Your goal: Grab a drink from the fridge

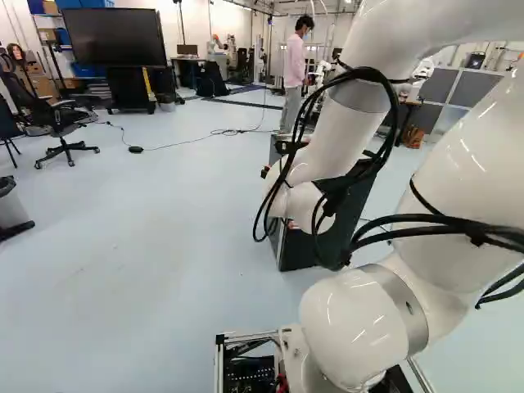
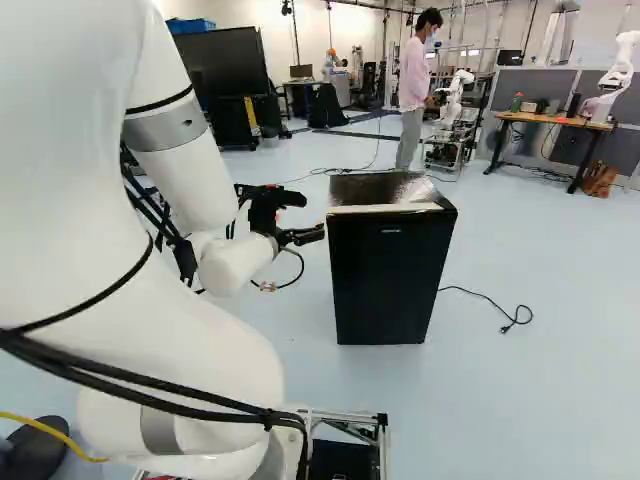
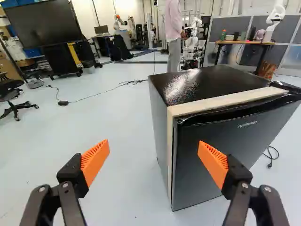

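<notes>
ok so going left to right in the right base view: the big white arm (image 2: 180,140) takes up the left side, with a large dark screen (image 2: 225,70) way behind it. next is the black claw (image 2: 314,216), fingers wide apart, and in the wrist view the orange pads (image 3: 96,160) have nothing clamped between them. one finger shows in front of the fridge door there, can't tell how near.

right of the claw is the fridge (image 2: 388,275), a little black one standing upright on the pale floor (image 2: 560,380), door looks closed. then there's a black cord (image 2: 490,298) lying on the floor beside it, and further back a wooden table (image 2: 550,119) with small stuff on it.
</notes>
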